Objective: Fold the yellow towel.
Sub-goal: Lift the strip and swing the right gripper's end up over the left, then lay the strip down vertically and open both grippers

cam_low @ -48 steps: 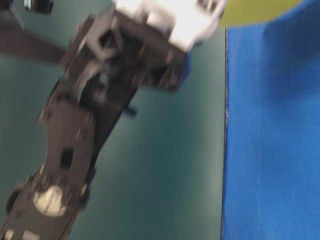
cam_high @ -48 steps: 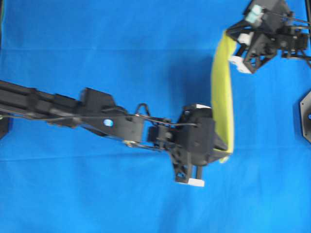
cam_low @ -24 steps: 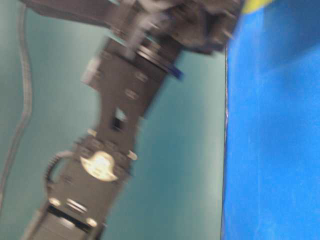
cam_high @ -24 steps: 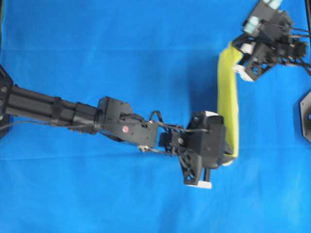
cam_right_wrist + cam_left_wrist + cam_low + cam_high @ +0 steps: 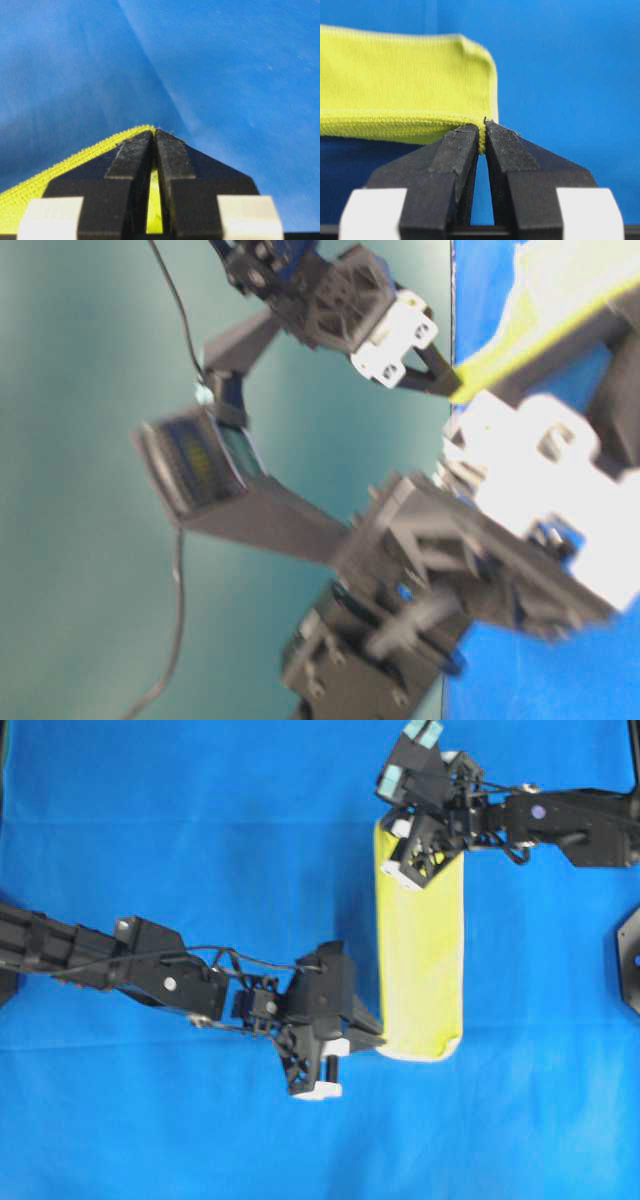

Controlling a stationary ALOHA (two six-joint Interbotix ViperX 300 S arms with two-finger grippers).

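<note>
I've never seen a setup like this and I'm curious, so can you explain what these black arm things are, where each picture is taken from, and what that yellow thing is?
These are two robot arms working over a blue cloth. One picture looks straight down, one is a blurry side view from table height, and two come from cameras on the wrists. Each arm ends in a two-fingered pincer. The left gripper is shut on one corner of the yellow towel; the right gripper is shut on another. Together they are laying it out flat on the cloth.
</note>
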